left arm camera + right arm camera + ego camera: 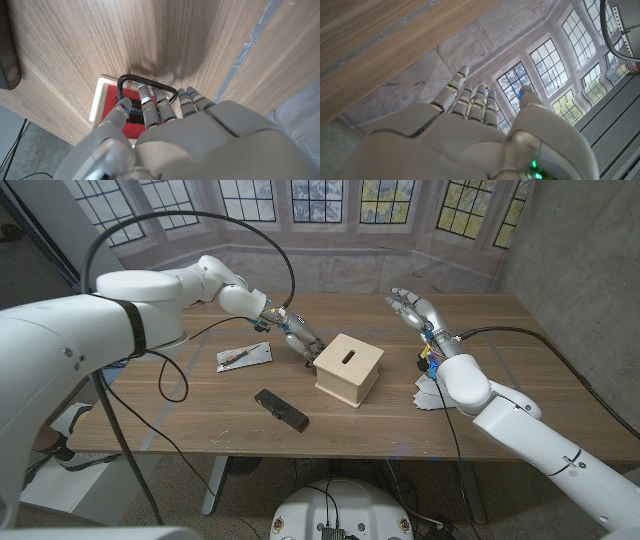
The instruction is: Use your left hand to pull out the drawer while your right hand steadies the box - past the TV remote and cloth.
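Head view overhead; wrist views close, perhaps inverted.

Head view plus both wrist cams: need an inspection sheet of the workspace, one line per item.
Surface: wooden table, grey strip across it.
Job's things: wooden box, slot on top; black drawer handle on red drawer front.
Clutter: TV remote near front edge; packaged item; white cloth under right forearm.
Hands: left hand fingers at the handle, grip not confirmed; right hand raised, fingers spread, off the box.
Cables: black cable looping over left arm.
Surroundings: window backdrop.
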Controlling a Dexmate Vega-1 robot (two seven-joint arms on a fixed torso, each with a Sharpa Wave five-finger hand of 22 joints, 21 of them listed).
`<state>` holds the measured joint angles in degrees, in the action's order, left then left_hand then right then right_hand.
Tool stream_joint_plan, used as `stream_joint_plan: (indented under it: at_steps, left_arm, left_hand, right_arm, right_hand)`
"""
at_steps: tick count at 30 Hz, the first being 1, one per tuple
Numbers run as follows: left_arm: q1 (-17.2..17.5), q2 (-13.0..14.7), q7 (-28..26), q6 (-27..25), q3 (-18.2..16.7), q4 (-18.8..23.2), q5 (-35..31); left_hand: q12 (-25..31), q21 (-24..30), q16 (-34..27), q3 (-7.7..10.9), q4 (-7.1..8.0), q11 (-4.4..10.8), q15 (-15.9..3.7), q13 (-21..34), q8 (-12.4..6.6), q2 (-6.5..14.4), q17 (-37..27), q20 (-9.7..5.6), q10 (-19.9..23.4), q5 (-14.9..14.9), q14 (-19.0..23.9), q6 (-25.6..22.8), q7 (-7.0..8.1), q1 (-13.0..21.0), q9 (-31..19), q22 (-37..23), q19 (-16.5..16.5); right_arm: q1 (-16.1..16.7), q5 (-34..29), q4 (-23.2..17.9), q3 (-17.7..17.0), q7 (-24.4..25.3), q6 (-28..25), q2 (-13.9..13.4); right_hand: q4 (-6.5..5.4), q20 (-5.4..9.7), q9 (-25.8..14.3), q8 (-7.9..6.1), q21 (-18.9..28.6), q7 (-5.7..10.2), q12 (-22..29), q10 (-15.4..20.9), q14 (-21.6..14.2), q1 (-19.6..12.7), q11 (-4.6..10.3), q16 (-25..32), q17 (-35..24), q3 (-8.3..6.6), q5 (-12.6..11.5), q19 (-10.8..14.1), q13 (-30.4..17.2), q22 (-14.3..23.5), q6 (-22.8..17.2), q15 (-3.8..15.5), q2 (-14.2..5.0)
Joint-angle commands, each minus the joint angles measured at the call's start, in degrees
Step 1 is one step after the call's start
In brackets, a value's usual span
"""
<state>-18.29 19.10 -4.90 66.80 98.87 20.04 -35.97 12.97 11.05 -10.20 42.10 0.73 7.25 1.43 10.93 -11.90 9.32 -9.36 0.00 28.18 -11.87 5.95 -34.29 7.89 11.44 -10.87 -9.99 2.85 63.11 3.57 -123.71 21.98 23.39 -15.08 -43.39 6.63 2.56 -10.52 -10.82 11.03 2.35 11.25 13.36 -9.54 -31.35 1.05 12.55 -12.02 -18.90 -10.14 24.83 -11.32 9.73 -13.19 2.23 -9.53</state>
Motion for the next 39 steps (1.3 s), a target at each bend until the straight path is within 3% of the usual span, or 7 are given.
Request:
stream_joint_plan:
  at_steps: [1,20,39]
  left_arm:
    - [-0.71,0.53,-2.5,-0.14,0.97,-0.2,-2.39]
    - [-0.92,0.76,-3.02,0.64,0.89,-0.2,-2.73]
    - [-1.44,1.38,-4.36,3.26,1.76,-0.27,-3.89]
  left_hand:
    - [0.6,0.27,-0.36,0.24,0.42,-0.2,0.07,0.16,-0.28,0.09,0.04,-0.03,0.94,0.13,0.83,-0.75,-0.04,-0.45,-0.17,-0.16,-0.11]
    - [0.32,0.3,-0.25,0.4,0.68,-0.49,0.14,0.19,-0.08,0.11,0.04,-0.05,1.29,0.13,1.1,-1.35,-0.18,-0.8,-0.17,-0.15,-0.1]
    - [0.01,0.31,-0.17,0.51,0.89,-0.44,0.17,0.23,0.23,0.07,0.04,-0.15,1.42,0.16,1.28,-1.43,-0.21,-1.11,-0.19,-0.14,-0.1]
  right_arm:
    - [-1.02,-1.56,0.29,1.32,-0.37,-0.9,0.46]
    - [-2.38,-8.28,-2.63,4.46,-1.71,-5.16,-1.7]
    - [-3.96,-17.39,-8.39,9.83,-6.88,-15.11,-4.33]
  right_hand:
    - [0.2,0.48,-0.24,-0.26,0.21,0.03,0.21,-0.07,-0.08,0.25,0.14,0.39,-0.07,-0.02,-0.34,-0.09,-0.18,0.13,0.01,1.72,-0.24]
    - [0.3,0.4,-0.24,-0.29,0.21,0.08,0.21,-0.05,-0.12,0.25,0.31,0.37,-0.01,-0.02,-0.32,0.01,-0.18,0.12,-0.07,1.8,-0.16]
    - [0.1,0.01,-0.24,-0.23,-0.06,0.32,0.05,-0.42,0.45,0.82,0.88,0.16,-0.03,0.34,-0.19,-0.59,-0.17,0.09,0.06,1.84,0.09]
